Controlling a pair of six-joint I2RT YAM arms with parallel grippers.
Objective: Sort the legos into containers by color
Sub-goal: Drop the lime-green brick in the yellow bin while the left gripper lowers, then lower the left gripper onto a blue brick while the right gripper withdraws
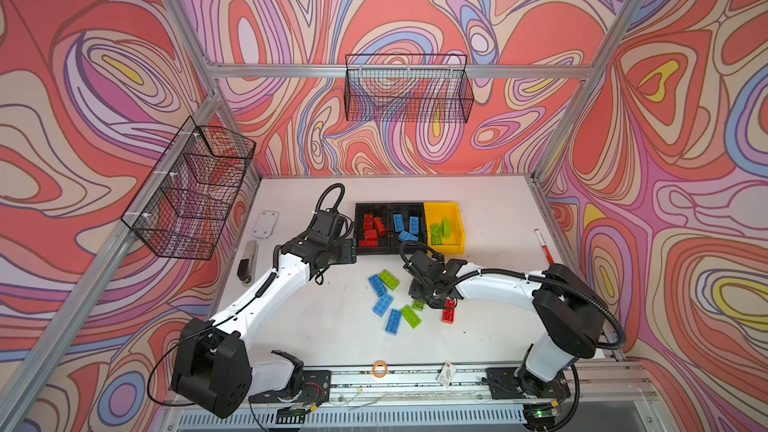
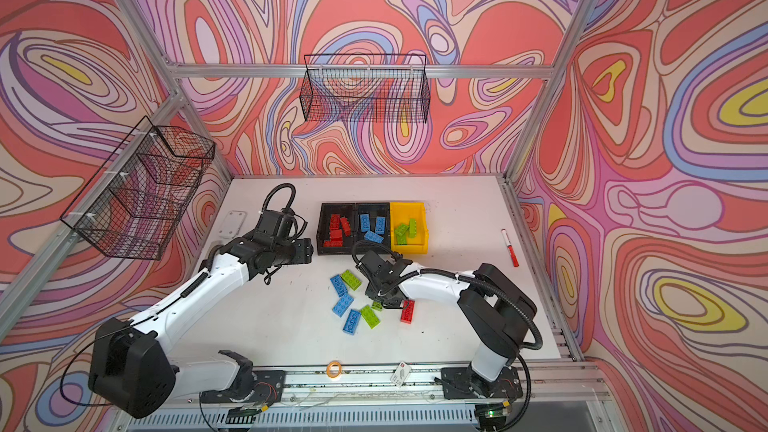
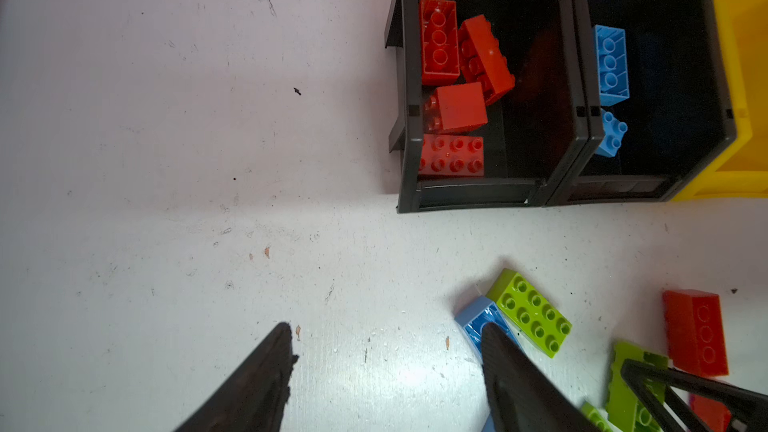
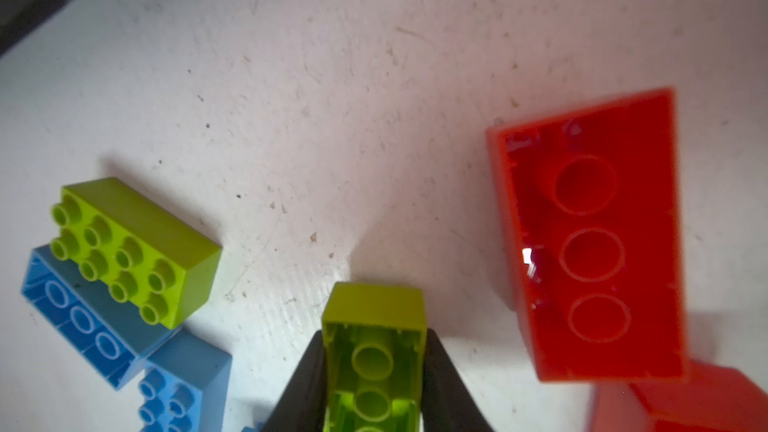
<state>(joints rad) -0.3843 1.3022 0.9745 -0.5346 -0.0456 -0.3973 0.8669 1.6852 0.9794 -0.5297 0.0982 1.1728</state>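
Lime-green studded plastic brick, hollow side toward the wrist camera, sits clamped between the right fingers, low at the white worktop beside a red plastic brick. Left fingers stand wide apart, holding nothing, near the black plastic bin of red bricks. Blue bricks lie in the second black bin, green ones in the yellow bin.

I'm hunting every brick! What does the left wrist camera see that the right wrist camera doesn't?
Left wrist only: the black bin of red bricks, the black bin of blue bricks, part of the yellow bin, the open left gripper. Both: the hollow underside of the green brick the right gripper pinches, the studded green brick, a loose red brick, the table.
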